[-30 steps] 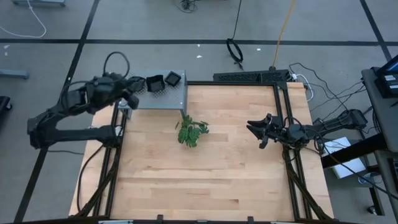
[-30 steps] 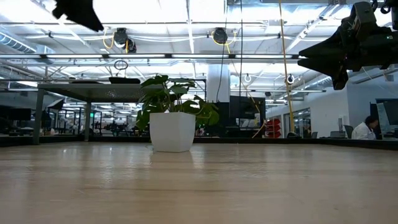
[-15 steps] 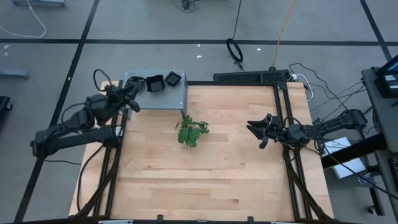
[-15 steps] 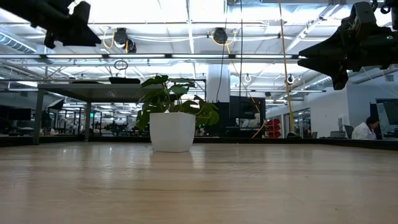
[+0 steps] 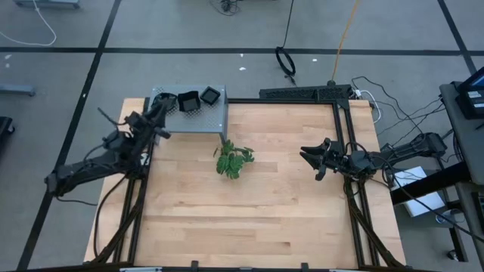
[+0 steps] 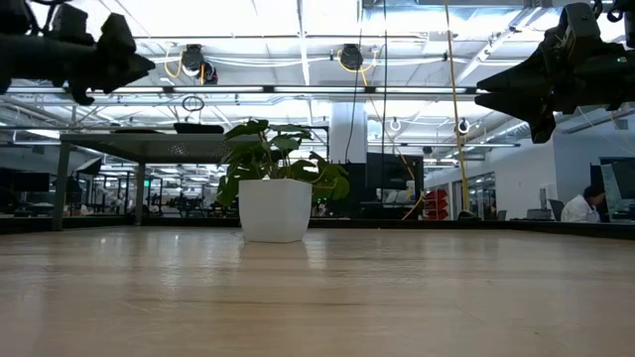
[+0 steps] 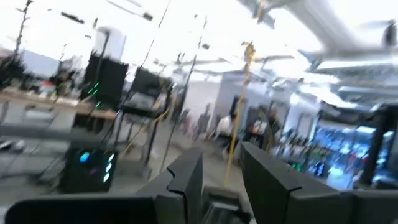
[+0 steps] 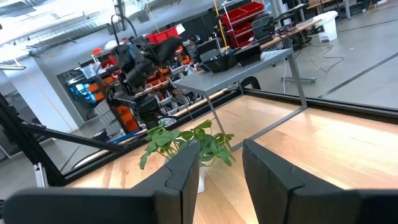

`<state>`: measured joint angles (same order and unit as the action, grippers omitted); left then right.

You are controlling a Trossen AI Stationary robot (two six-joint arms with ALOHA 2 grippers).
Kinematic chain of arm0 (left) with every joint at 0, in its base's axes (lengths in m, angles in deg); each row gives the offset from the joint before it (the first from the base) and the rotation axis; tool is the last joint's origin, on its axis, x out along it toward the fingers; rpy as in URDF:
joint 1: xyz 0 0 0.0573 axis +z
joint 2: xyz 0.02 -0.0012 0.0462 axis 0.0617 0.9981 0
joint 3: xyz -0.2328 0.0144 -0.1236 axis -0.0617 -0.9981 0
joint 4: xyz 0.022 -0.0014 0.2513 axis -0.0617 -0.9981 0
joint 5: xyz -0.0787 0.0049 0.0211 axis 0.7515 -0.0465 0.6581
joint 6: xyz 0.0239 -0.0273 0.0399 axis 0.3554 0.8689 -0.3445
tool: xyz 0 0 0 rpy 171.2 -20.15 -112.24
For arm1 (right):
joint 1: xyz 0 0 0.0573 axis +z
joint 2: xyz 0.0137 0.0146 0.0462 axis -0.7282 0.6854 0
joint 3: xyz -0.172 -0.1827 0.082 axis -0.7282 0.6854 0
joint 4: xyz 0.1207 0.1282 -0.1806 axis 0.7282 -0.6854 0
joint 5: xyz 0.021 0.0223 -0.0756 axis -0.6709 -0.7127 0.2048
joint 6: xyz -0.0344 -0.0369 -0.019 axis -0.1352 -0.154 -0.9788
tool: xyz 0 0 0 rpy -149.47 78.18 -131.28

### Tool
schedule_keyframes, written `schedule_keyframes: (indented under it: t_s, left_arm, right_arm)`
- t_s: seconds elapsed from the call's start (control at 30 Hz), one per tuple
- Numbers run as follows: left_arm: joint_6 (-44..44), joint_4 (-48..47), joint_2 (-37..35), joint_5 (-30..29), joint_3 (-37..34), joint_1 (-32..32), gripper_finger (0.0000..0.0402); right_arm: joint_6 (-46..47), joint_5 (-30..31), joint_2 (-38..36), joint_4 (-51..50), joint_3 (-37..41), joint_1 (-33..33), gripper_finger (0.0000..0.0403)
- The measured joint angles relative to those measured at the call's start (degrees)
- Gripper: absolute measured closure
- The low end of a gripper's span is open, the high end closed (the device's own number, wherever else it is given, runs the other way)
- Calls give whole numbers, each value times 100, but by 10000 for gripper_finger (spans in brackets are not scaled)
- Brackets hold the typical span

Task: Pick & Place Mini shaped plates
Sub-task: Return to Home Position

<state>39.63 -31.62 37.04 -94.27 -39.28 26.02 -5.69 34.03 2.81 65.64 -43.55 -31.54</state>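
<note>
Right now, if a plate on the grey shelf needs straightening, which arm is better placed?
Probably left. The left gripper hangs open at the shelf's edge, near the plates; the right gripper waits across the table, beyond the plant.

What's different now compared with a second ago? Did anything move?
The left gripper, open and empty, turned beside the black plates on the grey shelf and sank lower. Nothing was grabbed or released. The right gripper, the plates and the plant stayed put.
</note>
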Motion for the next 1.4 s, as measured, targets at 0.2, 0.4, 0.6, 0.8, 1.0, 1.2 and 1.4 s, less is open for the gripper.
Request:
schedule_keyframes:
  t_s: [0.2,0.4,0.6,0.8,1.0,1.2,1.4]
  left_arm:
    - [-353,572,-319,481,-320,-2,288]
    - [-733,289,-358,448,-317,0,288]
    - [-547,-267,-356,406,-317,0,288]
    - [-567,43,-354,404,-313,0,289]
    - [-567,4,-354,404,-313,0,289]
    - [-566,-88,-354,402,-313,0,289]
    - [-566,-121,-351,402,-313,0,289]
  right_arm:
    - [0,1,-1,1,-1,-1,293]
    - [2,0,-1,1,-1,-1,293]
    - [0,0,1,0,1,1,293]
    - [1,0,-1,1,0,1,293]
    - [0,2,-1,2,-1,1,293]
    - [0,0,-1,0,-1,1,293]
    - [0,1,0,0,-1,1,293]
